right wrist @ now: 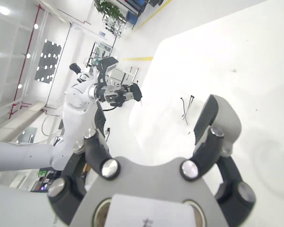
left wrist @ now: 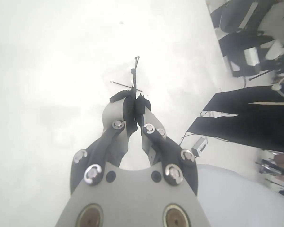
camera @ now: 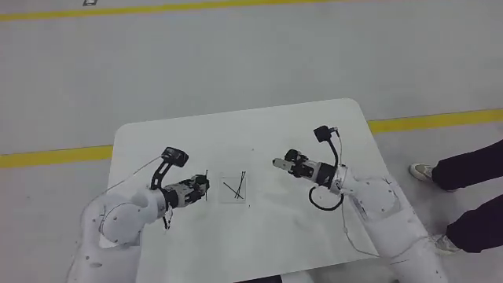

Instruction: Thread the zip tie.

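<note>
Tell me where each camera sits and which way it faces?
Top view: overhead, looking down at the table; left gripper and right gripper show.
Left wrist view: on that wrist, looking along the left gripper, shut on a zip tie.
Right wrist view: on that wrist, past the open right gripper toward the left gripper.
All share the loose zip ties.

arms [camera: 118, 220]: glossy white shells | left claw [left wrist: 135, 106]: grey body, black links, silver screws, black pads | right claw [right wrist: 153, 119]: same build, ribbed pads | wrists: black camera brackets [camera: 174, 157], black cable [camera: 324, 201] looped on right
</note>
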You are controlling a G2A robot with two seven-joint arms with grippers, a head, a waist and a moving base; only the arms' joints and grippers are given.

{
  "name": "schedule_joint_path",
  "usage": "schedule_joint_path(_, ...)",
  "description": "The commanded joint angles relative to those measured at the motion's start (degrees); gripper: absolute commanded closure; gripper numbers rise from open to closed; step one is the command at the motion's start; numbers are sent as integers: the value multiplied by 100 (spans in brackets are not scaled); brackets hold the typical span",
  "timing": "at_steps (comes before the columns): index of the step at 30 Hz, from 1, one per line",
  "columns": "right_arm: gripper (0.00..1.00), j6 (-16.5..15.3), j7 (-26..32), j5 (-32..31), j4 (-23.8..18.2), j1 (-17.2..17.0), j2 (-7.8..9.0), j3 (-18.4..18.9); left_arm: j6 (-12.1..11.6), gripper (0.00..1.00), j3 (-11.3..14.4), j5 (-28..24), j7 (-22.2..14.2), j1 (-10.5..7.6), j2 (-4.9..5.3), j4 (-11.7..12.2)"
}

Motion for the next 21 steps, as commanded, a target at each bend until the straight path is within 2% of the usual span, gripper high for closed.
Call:
schedule_joint_path(1, 0, 0, 125, 21, 111, 221, -8, -187, 0, 100, 91, 21, -44, 4, 33, -56)
schedule_joint_path(5, 0, 0, 316, 201, 360, 599, -38, -569, 0, 100, 228, -76, -136, -6, 78, -63)
schedule_joint_path(14, 0, 0, 316, 201, 360, 599, -38, -569, 0, 100, 228, -76, -136, -6, 78, -63)
schedule_joint_path(17, 0, 0, 355, 417, 399, 643, -54, -719, 0, 100, 511, 76, -49, -62, 112, -70)
schedule_joint_path(21, 0, 0, 564, 794, 775, 1027, -110, -1106, 0, 100, 850, 84, -81, -233, 171, -73)
